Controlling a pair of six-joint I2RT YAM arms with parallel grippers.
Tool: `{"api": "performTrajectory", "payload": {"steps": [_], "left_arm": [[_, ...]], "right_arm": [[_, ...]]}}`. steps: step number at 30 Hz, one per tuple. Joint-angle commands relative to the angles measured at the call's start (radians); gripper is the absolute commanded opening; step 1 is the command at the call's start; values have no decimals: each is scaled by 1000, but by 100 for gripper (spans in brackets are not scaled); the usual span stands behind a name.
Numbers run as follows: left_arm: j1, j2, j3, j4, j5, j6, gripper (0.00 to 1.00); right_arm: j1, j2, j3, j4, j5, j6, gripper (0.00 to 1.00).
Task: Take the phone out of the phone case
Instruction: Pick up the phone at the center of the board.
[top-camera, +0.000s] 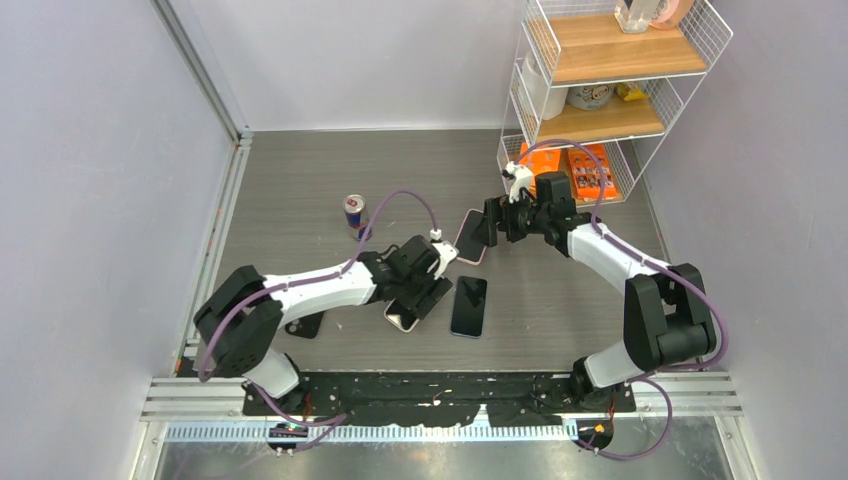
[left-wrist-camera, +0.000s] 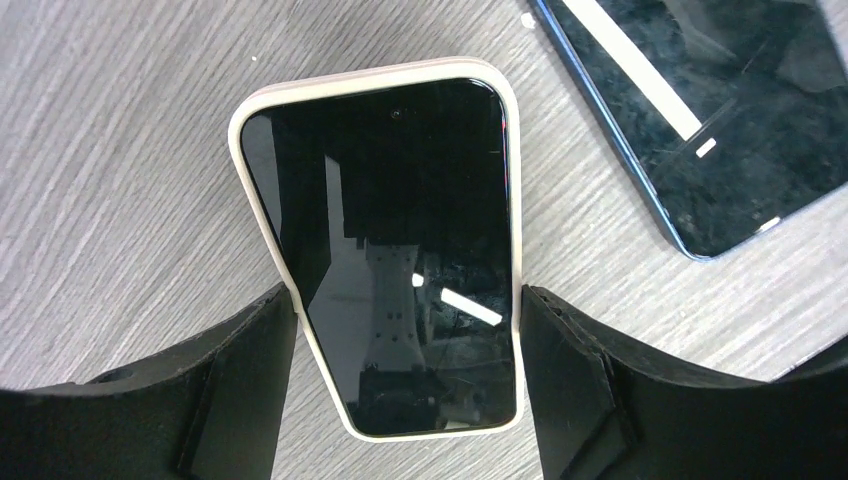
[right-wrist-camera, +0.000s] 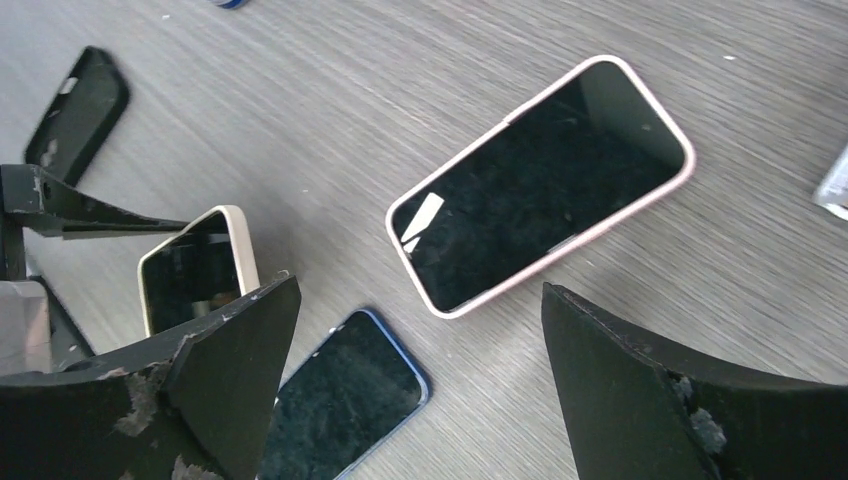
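Note:
A phone in a cream case (left-wrist-camera: 400, 250) is held tilted above the grey table, and also shows in the top view (top-camera: 401, 319). My left gripper (left-wrist-camera: 405, 300) stands over its near half, and both fingers press against the case's long sides. In the top view the left gripper (top-camera: 418, 295) is at mid table. A second phone in a pink case (right-wrist-camera: 540, 185) lies face up further back (top-camera: 470, 240). My right gripper (right-wrist-camera: 420, 290) hangs open and empty above the table beside it, right of it in the top view (top-camera: 492, 225).
A bare blue-edged phone (top-camera: 468, 306) lies right of the cream one (left-wrist-camera: 700, 110). An empty black case (top-camera: 303, 325) lies under the left arm. A drink can (top-camera: 354, 212) stands at the back left. A wire shelf (top-camera: 600, 90) stands at the back right.

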Motion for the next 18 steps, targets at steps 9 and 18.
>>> {"api": "performTrajectory", "payload": {"steps": [9, 18], "left_arm": [[-2, -191, -52, 170, 65, 94, 0], [-26, -209, -49, 180, 31, 125, 0]], "right_arm": [[89, 50, 9, 65, -263, -19, 100], [196, 119, 56, 11, -343, -51, 100]]}}
